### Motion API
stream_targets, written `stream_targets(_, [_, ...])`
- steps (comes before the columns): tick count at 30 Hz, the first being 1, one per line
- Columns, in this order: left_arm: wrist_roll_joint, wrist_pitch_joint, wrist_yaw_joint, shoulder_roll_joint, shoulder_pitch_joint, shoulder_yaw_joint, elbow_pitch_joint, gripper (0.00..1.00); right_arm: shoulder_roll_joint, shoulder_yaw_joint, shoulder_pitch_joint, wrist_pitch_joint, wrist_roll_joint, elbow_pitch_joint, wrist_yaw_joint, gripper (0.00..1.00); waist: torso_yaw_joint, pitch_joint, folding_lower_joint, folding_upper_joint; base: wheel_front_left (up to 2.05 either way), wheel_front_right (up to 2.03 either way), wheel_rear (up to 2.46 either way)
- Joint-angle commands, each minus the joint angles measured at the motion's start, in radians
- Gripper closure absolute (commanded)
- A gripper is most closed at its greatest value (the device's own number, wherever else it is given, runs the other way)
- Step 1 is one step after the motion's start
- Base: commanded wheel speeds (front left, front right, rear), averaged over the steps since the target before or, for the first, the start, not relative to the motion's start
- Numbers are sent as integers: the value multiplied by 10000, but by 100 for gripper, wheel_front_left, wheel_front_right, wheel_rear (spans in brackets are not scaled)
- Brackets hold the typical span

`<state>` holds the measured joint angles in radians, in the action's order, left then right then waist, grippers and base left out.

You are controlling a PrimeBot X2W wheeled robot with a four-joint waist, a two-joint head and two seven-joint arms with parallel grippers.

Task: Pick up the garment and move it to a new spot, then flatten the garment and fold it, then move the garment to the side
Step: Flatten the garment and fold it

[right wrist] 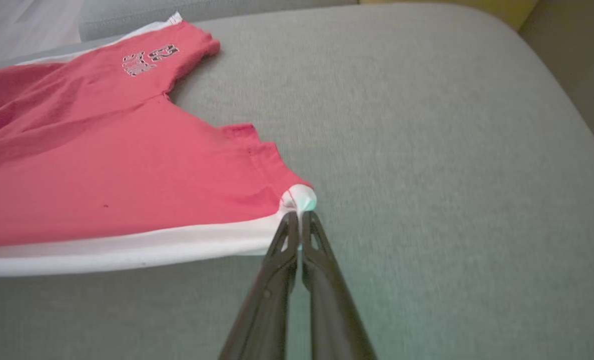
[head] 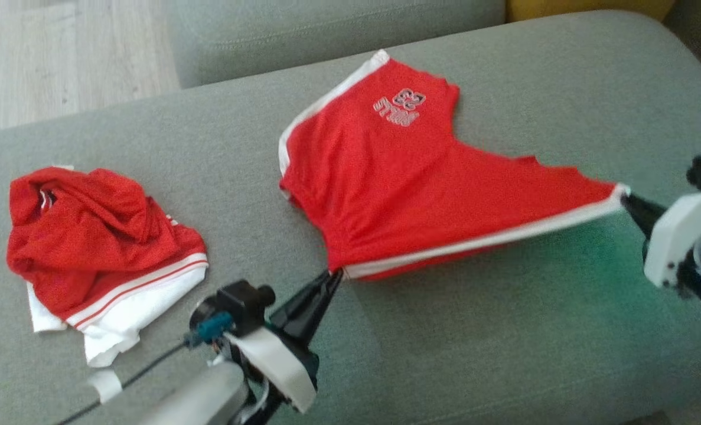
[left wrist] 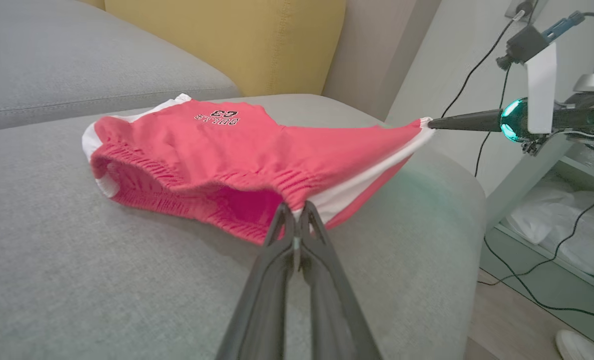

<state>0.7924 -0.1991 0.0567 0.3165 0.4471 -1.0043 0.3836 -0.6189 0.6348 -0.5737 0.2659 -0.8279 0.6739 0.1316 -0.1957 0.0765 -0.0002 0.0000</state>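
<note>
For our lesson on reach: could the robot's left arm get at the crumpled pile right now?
Probably not yet: the left hand is shut on the shorts' waistband. The path looks free, though, with bare sofa between it and the pile.

We see shorts (head: 409,177) of matt red cloth with smooth white trim, a sofa (head: 504,330) of coarse grey woven fabric, and gripper fingers (left wrist: 266,295) of smooth, dark, faintly glossy plastic.
</note>
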Motion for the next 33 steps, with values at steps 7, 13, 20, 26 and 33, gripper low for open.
stream_targets(7, [-13,240,-649,596,38,298,-1265,100,-776,-819,526,-186,5,-1289,-9,100,88,135,2,0,0,0,0])
stream_targets(13, [-130,283,-878,550,681,566,-1453,100,-358,-1639,-24,-1091,1048,-1611,-9,100,387,810,2,0,0,0,0])
stream_targets(20, [-359,305,-908,318,1880,860,-1346,100,520,-2452,-1647,-1956,2416,-1265,-9,100,972,1971,2,0,0,0,0])
stream_targets(26, [-409,309,-806,31,2726,1041,-1062,100,1136,-2628,-3070,-2091,3182,-414,-9,100,1590,2668,2,0,0,0,0])
stream_targets(33, [-480,331,-603,-646,3777,1057,-253,100,1589,-2369,-4790,-2245,4089,1353,-9,100,2447,3425,2,0,0,0,0])
